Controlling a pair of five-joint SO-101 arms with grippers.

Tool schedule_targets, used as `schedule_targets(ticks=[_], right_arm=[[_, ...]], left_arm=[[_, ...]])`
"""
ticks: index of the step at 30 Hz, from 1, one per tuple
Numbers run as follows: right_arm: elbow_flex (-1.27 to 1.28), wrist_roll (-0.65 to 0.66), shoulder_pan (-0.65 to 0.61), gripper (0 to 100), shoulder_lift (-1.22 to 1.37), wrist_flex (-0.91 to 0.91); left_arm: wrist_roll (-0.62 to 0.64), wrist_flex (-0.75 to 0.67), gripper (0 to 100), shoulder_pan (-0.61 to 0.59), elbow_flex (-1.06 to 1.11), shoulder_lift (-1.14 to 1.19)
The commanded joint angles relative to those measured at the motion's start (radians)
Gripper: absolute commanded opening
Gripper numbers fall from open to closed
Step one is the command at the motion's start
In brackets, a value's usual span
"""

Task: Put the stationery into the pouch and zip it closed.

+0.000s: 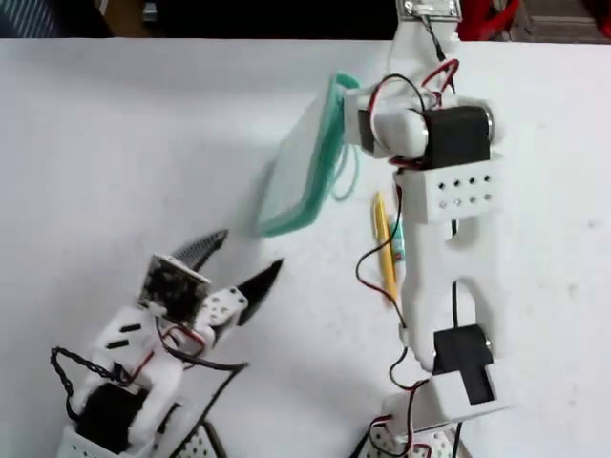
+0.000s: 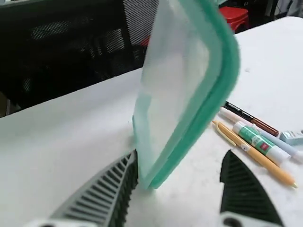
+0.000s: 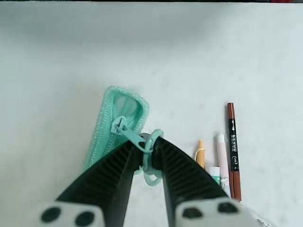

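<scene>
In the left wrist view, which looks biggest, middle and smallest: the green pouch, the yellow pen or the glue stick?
Largest to smallest:
1. pouch, though it is nearest the camera, which inflates it
2. yellow pen
3. glue stick

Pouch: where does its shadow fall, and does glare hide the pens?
High view: the pouch throws a soft shadow on the table, on its side away from the pens. Left wrist view: no glare covers the pens. Right wrist view: light is even, pens plain.
</scene>
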Motion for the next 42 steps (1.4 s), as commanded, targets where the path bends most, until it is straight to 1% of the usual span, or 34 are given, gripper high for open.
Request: schedule_targets(ticks=[1,4,8,10,16,21,26,28,30,32,34,35,38,40,42], right_arm=[[-0.023,-0.008,-0.044,1.6,0.008,0.015],[-0.023,-0.011,-0.045,1.7,0.022,0.027],[-0.015,-0.015,-0.028,1.7,0.022,0.038],[-0.015,-0.014,-0.028,1.7,0.022,0.041],[-0.015,-0.011,-0.031,1.6,0.024,0.035],[-0.025,-0.008,-0.084,1.6,0.067,0.027],[-0.025,-0.015,-0.099,1.6,0.114,-0.002],[-0.048,-0.014,-0.127,1.6,0.116,0.008],[-0.104,-0.008,-0.180,1.6,0.116,0.054],[-0.157,-0.003,-0.242,1.6,0.116,0.085],[-0.155,0.023,-0.271,1.6,0.105,0.084],[-0.152,0.029,-0.277,1.6,0.104,0.084],[-0.101,0.037,-0.275,1.6,0.090,0.084],[-0.064,0.048,-0.266,1.6,0.085,0.084],[-0.031,0.092,-0.265,1.6,0.084,0.084]], left_arm=[[-0.084,0.040,28,0.073,-0.061,0.012],[-0.143,0.103,28,0.085,-0.109,0.012],[-0.147,0.186,28,0.091,-0.181,0.012],[-0.147,0.204,28,0.093,-0.193,0.010],[-0.149,0.210,28,0.093,-0.196,0.010],[-0.140,0.213,32,0.093,-0.196,0.010],[-0.089,0.247,32,0.094,-0.241,0.010],[-0.078,0.245,32,0.094,-0.245,0.010],[-0.064,0.230,32,0.094,-0.233,0.010],[-0.037,0.175,32,0.091,-0.195,0.010],[-0.021,0.095,32,0.084,-0.135,0.010],[-0.020,0.054,32,0.079,-0.104,0.010],[-0.020,-0.035,32,-0.008,-0.054,0.010],[-0.014,-0.051,32,-0.064,-0.057,0.010],[-0.002,-0.052,32,-0.082,-0.064,0.010]])
